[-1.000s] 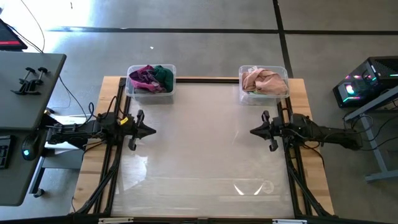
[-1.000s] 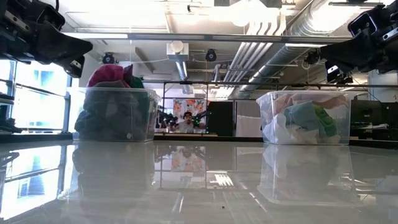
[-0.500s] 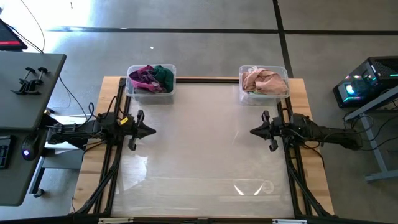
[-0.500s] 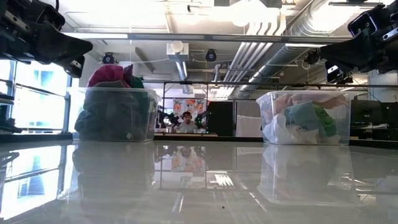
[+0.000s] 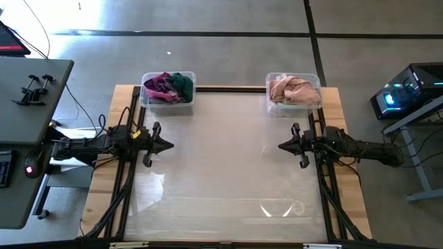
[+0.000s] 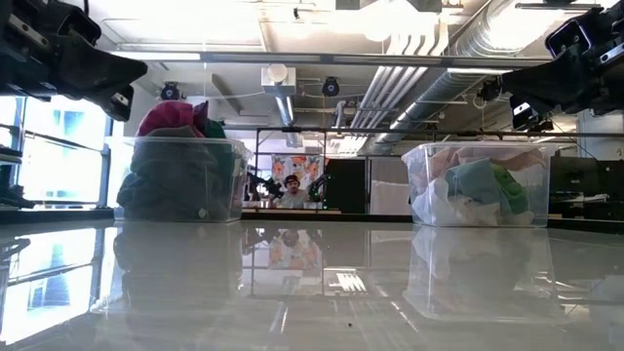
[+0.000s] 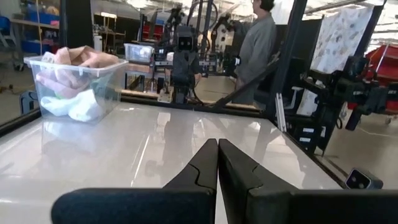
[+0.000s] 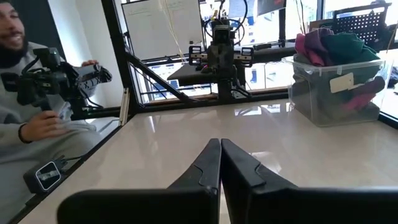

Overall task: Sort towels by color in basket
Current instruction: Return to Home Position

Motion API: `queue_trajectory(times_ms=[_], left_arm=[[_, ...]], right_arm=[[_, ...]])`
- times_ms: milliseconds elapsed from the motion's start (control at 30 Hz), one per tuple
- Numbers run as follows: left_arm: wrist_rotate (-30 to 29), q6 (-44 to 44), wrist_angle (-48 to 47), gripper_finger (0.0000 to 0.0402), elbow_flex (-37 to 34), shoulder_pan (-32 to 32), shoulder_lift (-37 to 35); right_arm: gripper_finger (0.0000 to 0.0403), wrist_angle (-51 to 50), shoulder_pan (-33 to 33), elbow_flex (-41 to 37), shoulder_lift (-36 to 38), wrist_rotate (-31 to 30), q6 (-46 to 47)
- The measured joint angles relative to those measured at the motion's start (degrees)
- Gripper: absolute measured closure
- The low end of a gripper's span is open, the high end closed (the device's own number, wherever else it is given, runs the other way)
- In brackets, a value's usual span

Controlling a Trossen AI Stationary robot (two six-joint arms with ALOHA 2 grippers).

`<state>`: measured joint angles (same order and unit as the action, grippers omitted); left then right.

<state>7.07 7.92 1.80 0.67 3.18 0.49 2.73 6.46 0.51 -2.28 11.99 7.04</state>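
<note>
The left gripper (image 7: 217, 142) is held level well above the glossy white table (image 7: 155, 149), its dark fingers pressed together. A clear bin (image 7: 46, 78) at the table's far edge holds peach-pink towels (image 7: 84, 58) over a white towel (image 7: 78, 107). Beside the bin stands the right arm (image 7: 184, 62), and a person in grey (image 7: 252, 46) stands beyond it.

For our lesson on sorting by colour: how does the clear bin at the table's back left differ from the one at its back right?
The left bin holds dark towels, magenta, purple and deep green; the right bin holds pale towels, peach, white and teal. In the low view the left bin's pile heaps above its rim; the right bin's sits about level. Both are clear tubs at the table's back edge.
</note>
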Motion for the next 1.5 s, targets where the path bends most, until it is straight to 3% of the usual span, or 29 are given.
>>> queue_trajectory(times_ms=[400,1500], left_arm=[[-3.78,-11.47,-0.65,0.0401,0.06,-5.94,-0.13],[-3.82,-11.13,-0.68,0.0401,0.02,-5.96,-0.13]], right_arm=[[0.0402,-0.03,-0.01,0.00,-0.01,0.00,-0.01],[0.0402,-0.02,-0.01,0.00,-0.01,0.00,0.01]])
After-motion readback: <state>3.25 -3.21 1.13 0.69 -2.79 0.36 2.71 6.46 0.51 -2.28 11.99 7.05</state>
